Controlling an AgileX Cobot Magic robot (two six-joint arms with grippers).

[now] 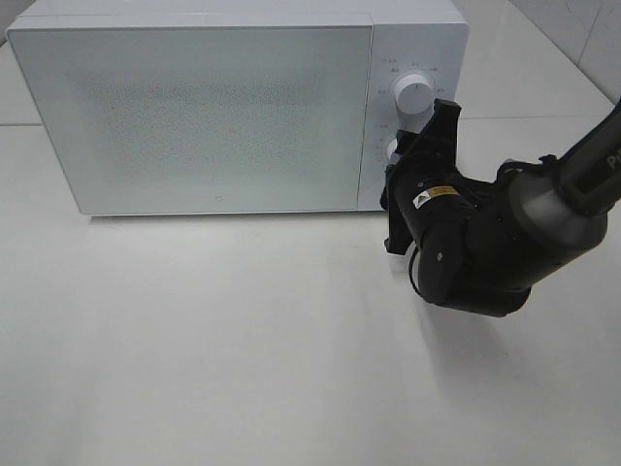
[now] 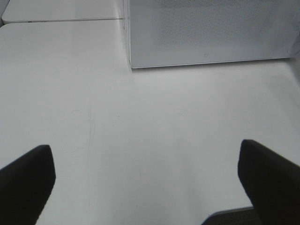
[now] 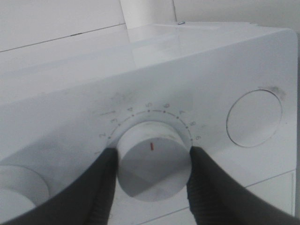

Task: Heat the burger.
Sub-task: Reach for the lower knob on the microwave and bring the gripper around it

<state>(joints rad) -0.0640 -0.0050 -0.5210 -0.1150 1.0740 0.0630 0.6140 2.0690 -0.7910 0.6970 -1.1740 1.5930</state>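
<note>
white microwave (image 1: 417, 29); grey-speckled door (image 1: 204, 112); red-marked dial (image 3: 152, 176); black right gripper (image 3: 151, 155)

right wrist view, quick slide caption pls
Right tool gripping the numbered dial on the microwave, red mark toward five.

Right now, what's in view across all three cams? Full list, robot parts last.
microwave: 1, white, door shut, at the back of the table
upper knob: 1, white, top of the microwave's control panel
numbered knob: 1, white with a red mark, below the upper knob, between the right gripper's fingers
round button: 1, white, on the panel beside the numbered knob
table: 1, white, under everything
burger: 0 visible; the frosted door hides the inside
left gripper: 1, black, open, over bare table in front of the microwave
right gripper: 1, black, shut on the numbered knob
</note>
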